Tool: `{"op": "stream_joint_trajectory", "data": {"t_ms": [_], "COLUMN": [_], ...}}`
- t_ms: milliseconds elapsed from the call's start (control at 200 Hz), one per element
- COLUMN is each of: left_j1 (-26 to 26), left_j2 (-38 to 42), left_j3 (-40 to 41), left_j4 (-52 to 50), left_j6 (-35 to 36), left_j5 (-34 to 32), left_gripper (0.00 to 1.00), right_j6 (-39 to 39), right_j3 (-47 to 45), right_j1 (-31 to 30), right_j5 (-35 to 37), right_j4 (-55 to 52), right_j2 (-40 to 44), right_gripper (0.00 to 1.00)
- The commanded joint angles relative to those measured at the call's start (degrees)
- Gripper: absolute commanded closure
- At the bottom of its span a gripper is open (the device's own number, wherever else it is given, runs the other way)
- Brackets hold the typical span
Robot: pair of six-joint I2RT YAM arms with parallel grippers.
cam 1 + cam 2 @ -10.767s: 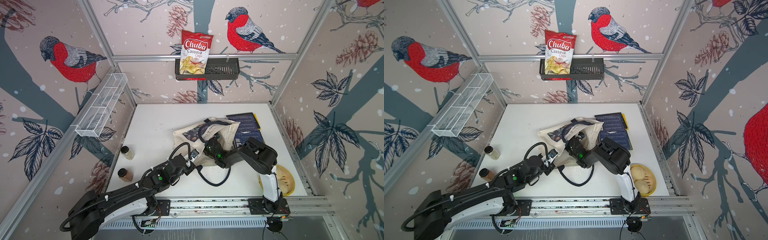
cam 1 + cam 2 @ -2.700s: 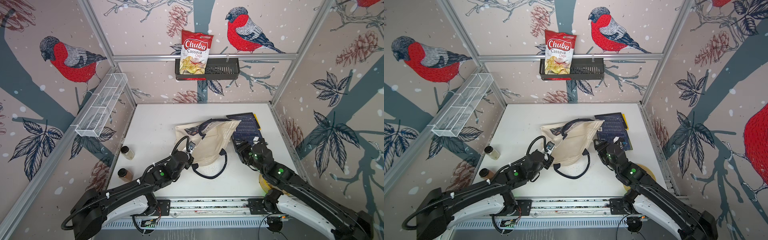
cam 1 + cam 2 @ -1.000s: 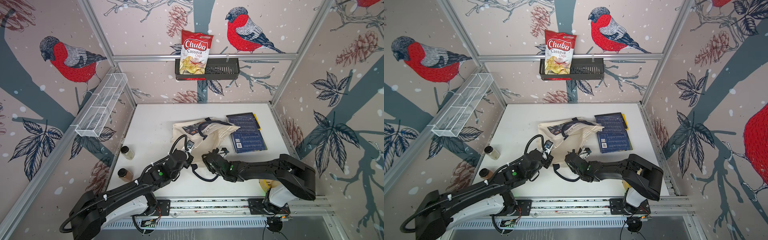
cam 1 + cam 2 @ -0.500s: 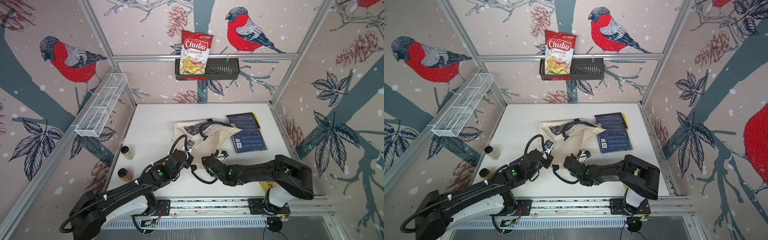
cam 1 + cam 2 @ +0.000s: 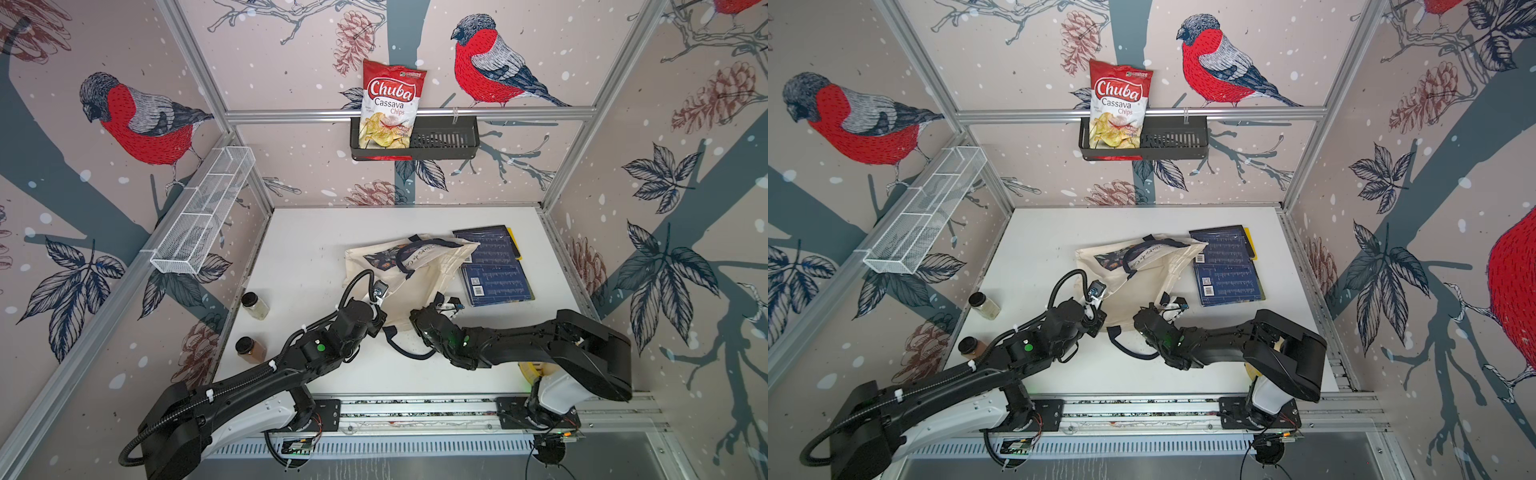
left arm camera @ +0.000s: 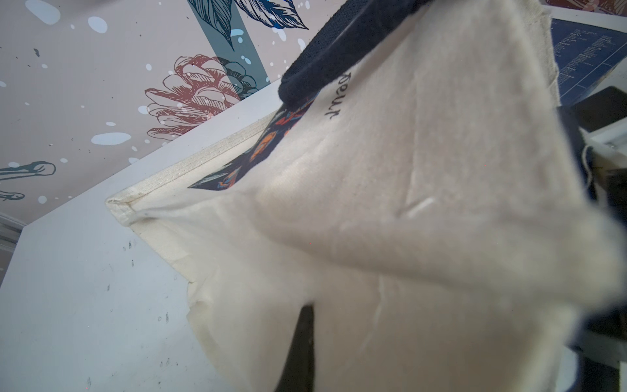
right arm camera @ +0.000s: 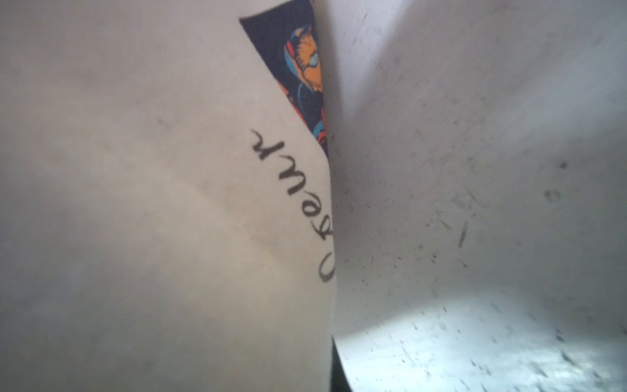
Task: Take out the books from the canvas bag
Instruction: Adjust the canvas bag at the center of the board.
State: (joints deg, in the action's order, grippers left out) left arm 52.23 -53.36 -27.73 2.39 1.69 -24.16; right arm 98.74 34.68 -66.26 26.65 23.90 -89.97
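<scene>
The canvas bag (image 5: pixel 419 276) lies crumpled mid-table in both top views, cream with a navy floral print and cursive writing (image 7: pixel 295 176); one navy handle (image 5: pixel 405 351) loops toward the front. My left gripper (image 5: pixel 380 321) is shut on the bag's near edge, and cloth (image 6: pixel 390 220) wraps its dark finger (image 6: pixel 300 349). My right gripper (image 5: pixel 412 316) is shut on the same edge just to the right, with cloth (image 7: pixel 152 220) covering it. Outside the bag, to its right, lie two navy books (image 5: pixel 496 276) and a yellow one (image 5: pixel 515 246). Part of the bag's cream inside shows.
A chips bag (image 5: pixel 390 106) stands in a black basket (image 5: pixel 451 139) on the back wall. A white wire shelf (image 5: pixel 203 216) hangs on the left wall. Two spice jars (image 5: pixel 255 305) (image 5: pixel 249 350) stand at the table's left edge. A yellow dish (image 5: pixel 528 368) sits under the right arm.
My right gripper has closed on the bag's near edge and clearly shifted. The left gripper has kept its grip on the cloth. The bag has hardly moved.
</scene>
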Motion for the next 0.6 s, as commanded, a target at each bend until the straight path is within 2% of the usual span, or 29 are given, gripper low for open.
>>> {"op": "stream_joint_trajectory", "data": {"t_ms": [0,70,160,225,265,365,390,400,595], "left_j1": [-0.1,-0.1,0.0,0.0,0.0,0.0,0.0,-0.1,-0.1], "left_j2": [0.6,1.2,2.2,3.1,3.8,5.7,6.3,6.5,12.2], "left_j3": [0.0,0.1,0.2,0.4,0.6,1.3,1.5,1.5,2.7], "left_j4": [2.0,2.0,2.3,2.9,3.2,4.6,4.9,5.0,8.2], "left_j6": [-0.4,-0.2,-0.2,-0.2,0.0,0.5,0.5,0.4,0.1], "left_j5": [1.3,2.5,3.8,4.2,4.6,5.9,6.1,6.2,8.5], "left_gripper": [1.0,1.0,0.79,0.72,0.64,0.28,0.07,0.02,0.01], "right_j6": [-2.0,-2.5,-3.1,-3.6,-3.9,-4.8,-4.9,-4.9,-6.8], "right_j3": [-0.2,0.0,-0.1,-0.1,-0.1,0.1,0.2,0.2,0.6], "right_j1": [-0.2,-0.2,-0.1,0.1,0.1,0.2,0.1,0.1,0.2], "right_j5": [2.8,3.2,3.2,3.2,2.9,2.6,2.7,2.7,2.9], "right_j4": [0.2,-0.3,-0.2,0.0,0.2,0.1,-0.1,-0.1,-0.5], "right_j2": [1.2,1.8,2.2,2.3,2.4,2.4,2.6,2.6,3.5], "right_gripper": [1.0,1.0,1.0,1.0,1.0,1.0,1.0,1.0,1.0]}}
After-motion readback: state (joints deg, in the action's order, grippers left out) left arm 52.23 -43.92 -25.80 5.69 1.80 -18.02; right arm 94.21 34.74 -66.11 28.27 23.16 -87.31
